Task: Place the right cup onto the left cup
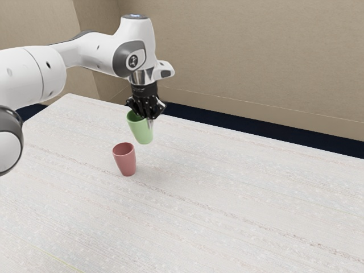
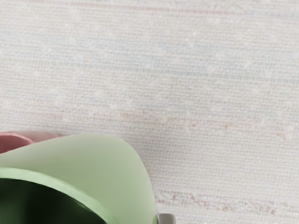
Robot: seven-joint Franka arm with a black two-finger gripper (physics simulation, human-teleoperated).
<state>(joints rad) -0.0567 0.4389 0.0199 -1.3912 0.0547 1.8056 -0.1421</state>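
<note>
The black gripper (image 1: pixel 149 115) is over the far part of the table in the exterior view, shut on the green cup (image 1: pixel 141 130) near its rim. One finger shows against the cup's outer side; the rest of the grip is hidden. The green cup hangs slightly tilted, mouth up. The red cup (image 1: pixel 126 160) stands upright on the table, nearer the exterior camera and a little to the exterior view's left. In the wrist view the green cup (image 2: pixel 100 156) looms large at the lower edge, partly covering the red cup (image 2: pixel 14 141).
A pale, streaked tabletop (image 1: pixel 227 199) spreads around and below the cups. Behind its far edge run a dark strip (image 1: pixel 227 122) and a beige wall (image 1: pixel 256 57). The white arm reaches in from the exterior view's left, above the table.
</note>
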